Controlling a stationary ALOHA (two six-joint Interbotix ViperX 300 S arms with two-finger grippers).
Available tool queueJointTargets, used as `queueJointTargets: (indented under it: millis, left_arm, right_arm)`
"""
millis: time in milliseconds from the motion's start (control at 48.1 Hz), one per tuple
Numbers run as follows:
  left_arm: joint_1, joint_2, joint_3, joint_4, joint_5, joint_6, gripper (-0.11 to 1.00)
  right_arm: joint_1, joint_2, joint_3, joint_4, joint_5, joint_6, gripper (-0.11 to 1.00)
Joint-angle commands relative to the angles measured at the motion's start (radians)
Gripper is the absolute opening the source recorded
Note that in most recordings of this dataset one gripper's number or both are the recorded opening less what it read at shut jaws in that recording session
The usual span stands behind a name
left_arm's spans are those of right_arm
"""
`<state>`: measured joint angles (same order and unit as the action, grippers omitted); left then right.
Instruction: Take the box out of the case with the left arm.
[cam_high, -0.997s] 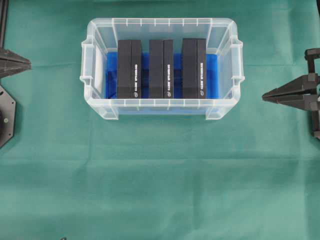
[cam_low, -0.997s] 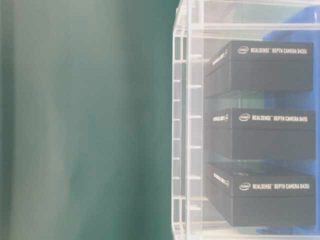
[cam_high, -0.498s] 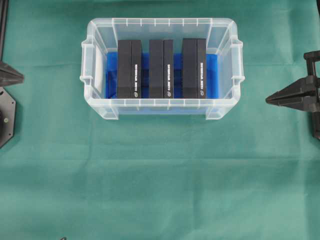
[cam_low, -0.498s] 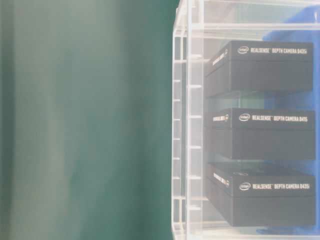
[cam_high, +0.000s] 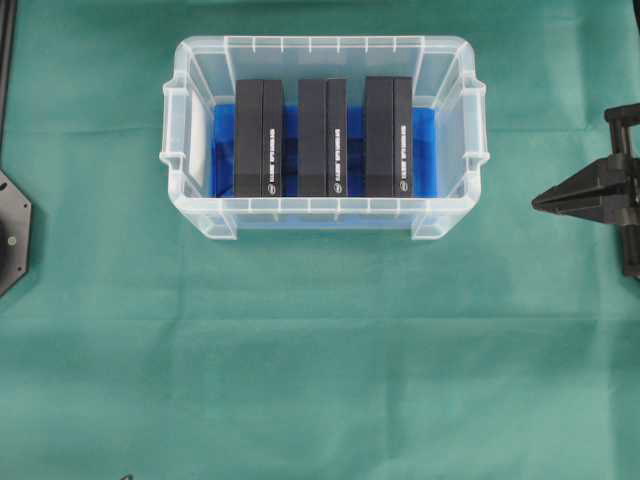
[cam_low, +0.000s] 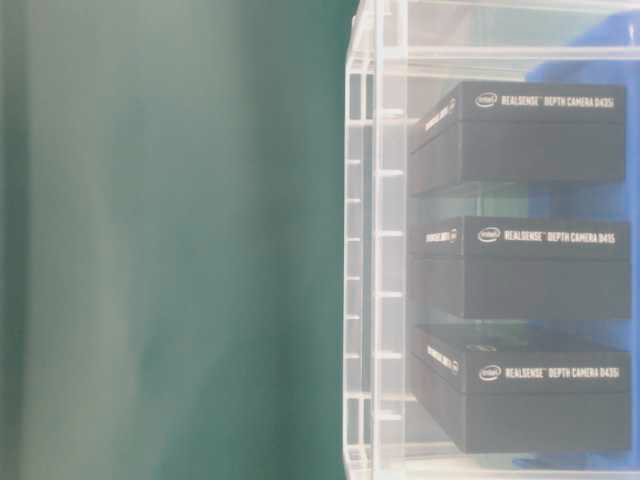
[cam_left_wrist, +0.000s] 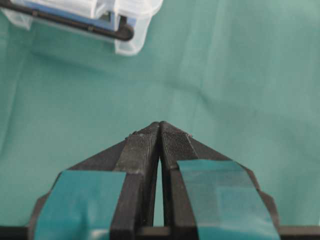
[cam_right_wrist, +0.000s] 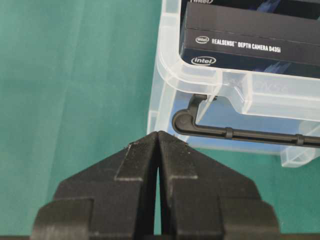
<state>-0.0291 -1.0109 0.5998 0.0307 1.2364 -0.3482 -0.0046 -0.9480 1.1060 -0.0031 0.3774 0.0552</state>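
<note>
Change since a second ago is confined to the two sides of the overhead view. On the left, the pointed black tip that poked in from the edge has gone out of that view, leaving only a black angular mount (cam_high: 12, 232) at the border. On the right, the right claw (cam_high: 540, 201) has pulled back a little toward the edge. The case (cam_high: 200, 210) and its contents have not shifted.

The left claw (cam_left_wrist: 159, 124) appears only in its wrist view, clenched with its tips together over bare green cloth (cam_high: 320, 350), teal pads (cam_left_wrist: 80, 202) showing on its fingers. A corner of the case sits well apart from it at the top of that view. The right claw is likewise clenched, tips pressed shut, empty, pointing at the case's right end wall with a strip of cloth between them.

Three black boxes stand side by side in the case on blue lining (cam_high: 424, 150): the left box (cam_high: 259, 138), the middle box (cam_high: 322, 138) and the right box (cam_high: 388, 138), with narrow blue gaps between them. Wider gaps separate the outer boxes from the end walls. A black wire handle (cam_right_wrist: 235, 133) hangs against the outside of the right end.

The counter is open on every side of the case, widest below it in the overhead view.
</note>
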Motion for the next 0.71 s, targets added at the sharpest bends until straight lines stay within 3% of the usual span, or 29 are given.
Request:
queueJointTargets:
  millis: [0, 312, 395, 540, 685]
  left_arm:
    - [-0.005, 0.009, -0.023, -0.002, 0.003, -0.018, 0.02]
    - [-0.017, 0.011, -0.023, -0.006, 0.029, -0.066, 0.02]
    - [-0.017, 0.015, -0.023, -0.006, 0.026, -0.112, 0.02]
    - [-0.015, 0.074, -0.026, -0.006, 0.028, -0.272, 0.02]
    - [-0.017, 0.163, -0.046, -0.005, 0.043, -0.517, 0.02]
  right_arm:
    - [-0.003, 0.008, -0.026, 0.000, -0.003, 0.002, 0.00]
    - [-0.002, 0.008, -0.026, 0.000, 0.008, 0.002, 0.00]
    - [-0.002, 0.009, -0.028, 0.000, 0.015, 0.002, 0.00]
    - [-0.002, 0.008, -0.034, 0.000, 0.025, 0.002, 0.00]
    - [-0.002, 0.009, -0.037, 0.000, 0.026, 0.002, 0.00]
